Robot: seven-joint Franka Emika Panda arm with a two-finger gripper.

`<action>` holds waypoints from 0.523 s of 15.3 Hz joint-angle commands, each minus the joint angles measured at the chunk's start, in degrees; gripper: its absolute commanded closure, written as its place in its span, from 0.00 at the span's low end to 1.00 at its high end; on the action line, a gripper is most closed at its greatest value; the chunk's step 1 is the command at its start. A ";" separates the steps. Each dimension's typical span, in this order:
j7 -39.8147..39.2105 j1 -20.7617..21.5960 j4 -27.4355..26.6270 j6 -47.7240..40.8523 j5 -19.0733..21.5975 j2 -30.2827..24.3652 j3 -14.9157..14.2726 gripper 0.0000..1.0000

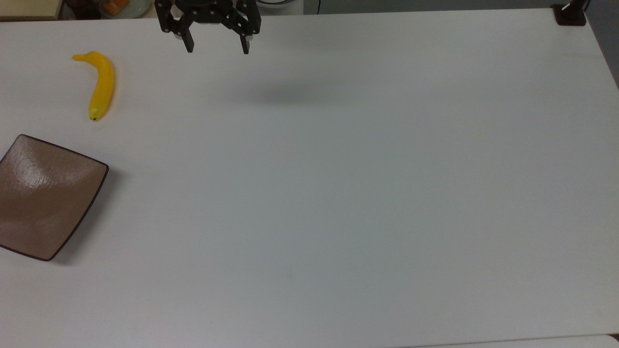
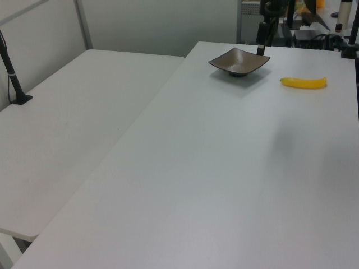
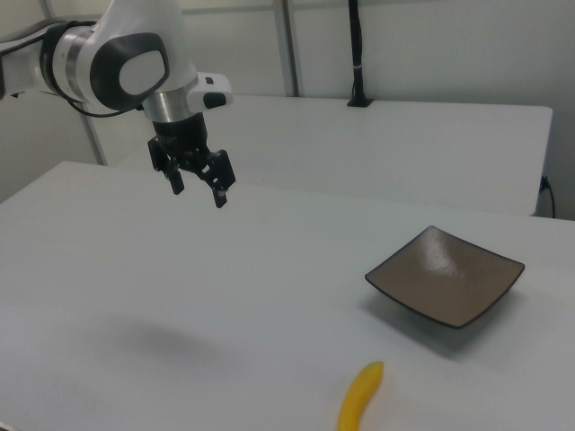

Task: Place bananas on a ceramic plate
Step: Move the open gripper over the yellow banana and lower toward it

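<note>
From my station I see the black two-finger gripper (image 1: 217, 48) hanging in the air above the white table (image 1: 338, 193), its fingers spread wide with nothing between them; in the right view (image 3: 199, 191) the same gripper sits below the white and grey arm (image 3: 126, 67), clear of the surface, with a soft shadow on the table beneath it. The single bright yellow curved banana (image 1: 100, 84) lies flat on the table, well apart from the gripper and toward the top view's left, its thin stem pointing to the top view's upper left and its dark tip toward the plate. The square glossy brown ceramic plate with a dark rim (image 1: 48, 203) rests on the table near the banana, at the top view's left edge, the two not touching, and the plate carries nothing. In the left view the banana (image 2: 303, 83) lies to the left view's right of the plate (image 2: 238, 61), with bare table between them. In the right view the banana (image 3: 361, 395) reaches in from the bottom edge, and the plate (image 3: 445, 274) sits beyond it, slightly dished
</note>
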 commanded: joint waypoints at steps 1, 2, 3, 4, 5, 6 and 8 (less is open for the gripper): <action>4.46 3.73 0.11 0.27 -5.19 0.89 -0.37 0.00; 4.59 3.76 -0.06 0.88 -5.23 0.90 -0.37 0.00; 4.59 3.76 -0.07 0.88 -5.23 0.98 -0.37 0.00; 4.50 3.76 -0.15 0.88 -5.23 0.99 -0.28 0.00; 4.50 3.76 -0.24 0.80 -5.23 0.72 -0.37 0.00; 4.42 3.67 -0.33 0.62 -5.23 0.55 -0.37 0.00; 4.50 3.23 -0.33 0.80 -5.23 0.54 -0.37 0.00</action>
